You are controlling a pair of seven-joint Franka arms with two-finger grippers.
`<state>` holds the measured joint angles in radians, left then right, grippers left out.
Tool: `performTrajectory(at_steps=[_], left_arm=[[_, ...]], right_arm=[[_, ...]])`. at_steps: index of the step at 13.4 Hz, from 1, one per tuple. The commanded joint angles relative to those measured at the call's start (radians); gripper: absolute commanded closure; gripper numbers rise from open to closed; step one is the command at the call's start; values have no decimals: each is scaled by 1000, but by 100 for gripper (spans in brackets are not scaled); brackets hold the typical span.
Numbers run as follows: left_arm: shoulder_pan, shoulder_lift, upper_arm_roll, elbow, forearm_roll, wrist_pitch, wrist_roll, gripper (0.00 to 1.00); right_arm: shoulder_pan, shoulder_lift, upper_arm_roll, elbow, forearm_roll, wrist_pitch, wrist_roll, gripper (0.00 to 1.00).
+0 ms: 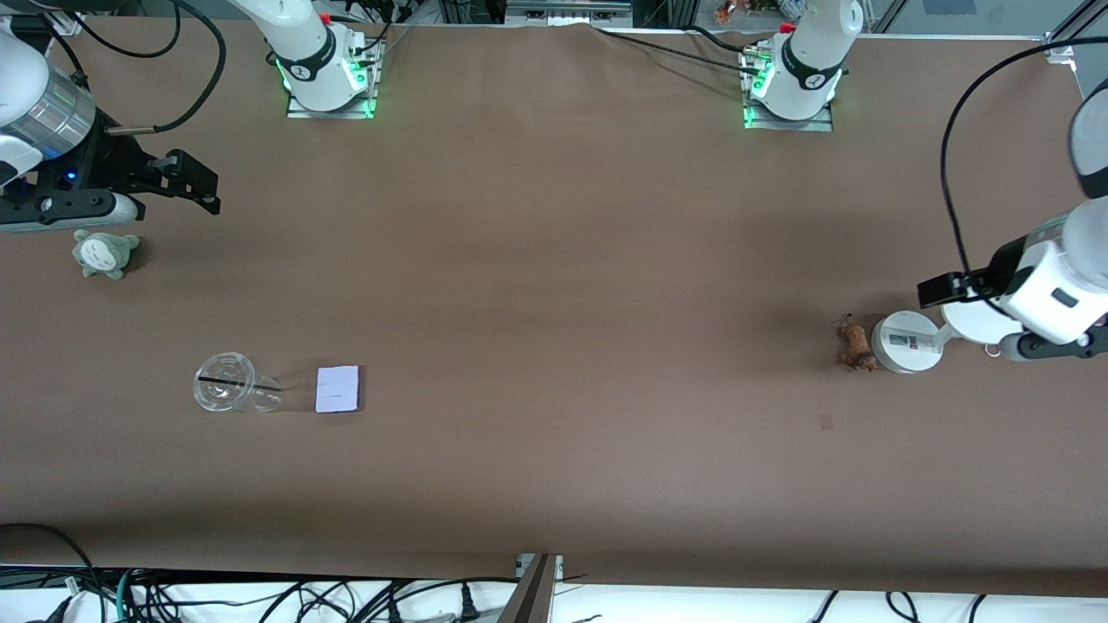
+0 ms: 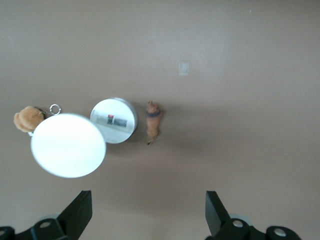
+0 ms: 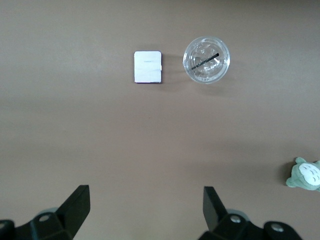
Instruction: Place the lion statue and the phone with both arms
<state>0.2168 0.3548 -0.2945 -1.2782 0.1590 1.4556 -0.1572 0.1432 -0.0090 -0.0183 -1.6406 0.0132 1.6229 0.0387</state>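
Both hands raised, spread wide, empty; task items lie untouched on the worktop (image 1: 554, 285).
Left hand (image 2: 145, 212) hangs over the left arm's end, above the white stand (image 1: 905, 343); lion statue (image 1: 855, 344) lies just beside the stand's base. Right hand (image 3: 145, 212) hangs over the right arm's end above the grey-green plush (image 1: 104, 252); phone (image 1: 338, 388) lies flat beside a clear cup (image 1: 227, 382), nearer the front camera.
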Motion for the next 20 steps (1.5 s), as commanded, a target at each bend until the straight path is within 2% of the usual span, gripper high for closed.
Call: performTrajectory(at_steps=[1,4,6,7,8,10,11,13,20], left_arm=[[33,24,-3,69,-38,-47,84,0],[36,-6,-2,68,-56,-54,84,0],[10,-80,9,-4,-74,-46,27,0],[-23,-109,55,-36,-129,-34,-17,0],[-93,-141,143,-74,-174,-12,-28,0],[-274,-223,332,-188,-179,31,-28,0],[-302,-252,359,-234,-179,46,-27,0],[-295,-261,359,-257,-173,60,-15,0],[-295,-238,360,-236,-168,49,16,0]], right_arm=[[-14,-14,14,-13,-16,8,-10,0],[-14,-14,14,-13,-16,8,-10,0],[-14,-14,14,-13,-16,8,-10,0],[-14,-14,14,-13,-16,8,-10,0],[-14,-12,12,-13,-16,8,-10,0],[-14,-12,12,-13,-16,8,-10,0],[-14,-12,12,-13,-16,8,-10,0],[-14,-12,12,-13,-16,8,-10,0],[-14,-12,12,-13,-16,8,-10,0]])
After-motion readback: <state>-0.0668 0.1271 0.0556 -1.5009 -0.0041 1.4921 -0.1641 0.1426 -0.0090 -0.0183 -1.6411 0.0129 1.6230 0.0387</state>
